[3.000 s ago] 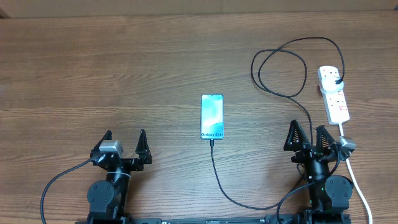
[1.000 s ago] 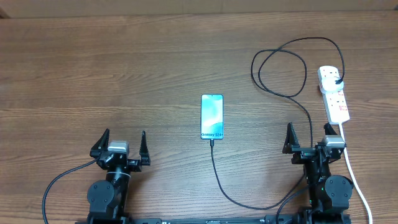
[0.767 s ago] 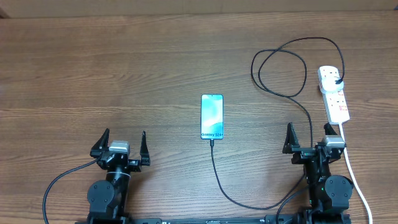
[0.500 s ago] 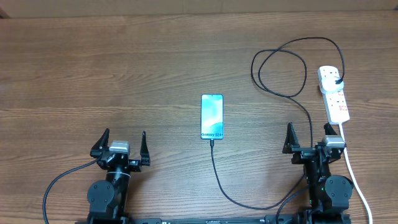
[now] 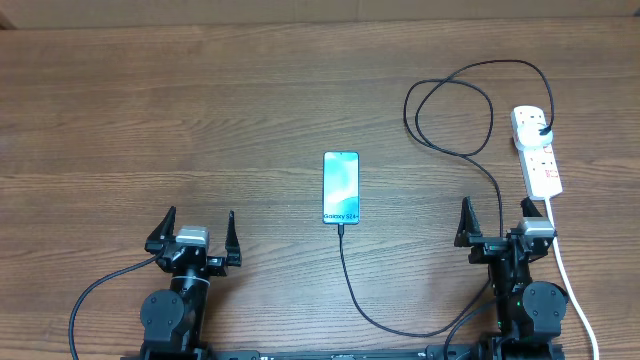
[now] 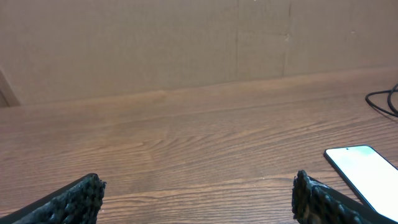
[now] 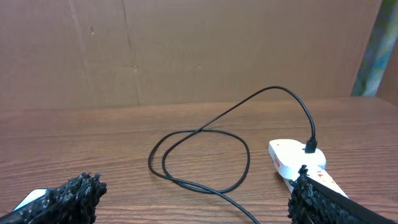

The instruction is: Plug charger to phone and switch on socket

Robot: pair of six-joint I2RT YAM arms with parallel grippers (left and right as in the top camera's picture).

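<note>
Phone (image 5: 340, 187) lies central on the table (image 5: 150, 110) with the charger (image 5: 341, 240) seemingly seated in its near edge, so the socket (image 5: 538, 160) at far right is next — the right gripper (image 5: 495, 216), spread empty like the left gripper (image 5: 199, 222), should press its switch (image 5: 542, 153) squarely with one fingertip.

table (image 5: 200, 110): brown wood grain | wall (image 6: 155, 43): plain brown board

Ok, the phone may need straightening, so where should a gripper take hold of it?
Probably across its two long edges near mid-length, coming straight down from above. The phone lies flat, screen up, so only those narrow sides offer a hold, and the charger cable meets its near short edge, which blocks an endwise grip.
</note>
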